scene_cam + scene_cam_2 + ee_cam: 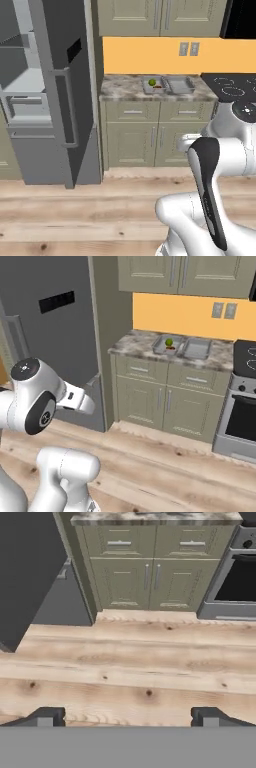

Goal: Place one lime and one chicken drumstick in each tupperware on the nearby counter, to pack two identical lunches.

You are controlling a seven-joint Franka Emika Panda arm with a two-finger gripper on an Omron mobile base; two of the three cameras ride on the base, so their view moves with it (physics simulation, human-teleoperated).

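Speckled stone makes up the counter (125,90) we see in the upper middle of the left base view, running over beige panelled cabinets (150,135) with silver bar handles. On it sit the two grey tupperware trays, side by side and just about touching. We make out a green lime (152,82) in the left tupperware (155,85) with something small and reddish-brown beside it, too small for us to name. The right tupperware (180,84) looks bare inside from both base views.

To the left of the counter stands the tall grey fridge (65,90), its door swung open toward us in the left base view, shelves showing at the far left. To the right of the counter lies the black stovetop (232,86), with the oven front (240,421) below it at the right edge of the right base view. An orange wall (150,55) with two switch plates (189,48) runs behind the trays, under upper cabinets (160,17).

Wooden floor (130,667) lies between us and the cabinets. In the hand view our gripper (128,717) points down at those planks, well short of the counter, its two dark fingertips (47,716) standing wide apart at the bottom corners with nothing between them.
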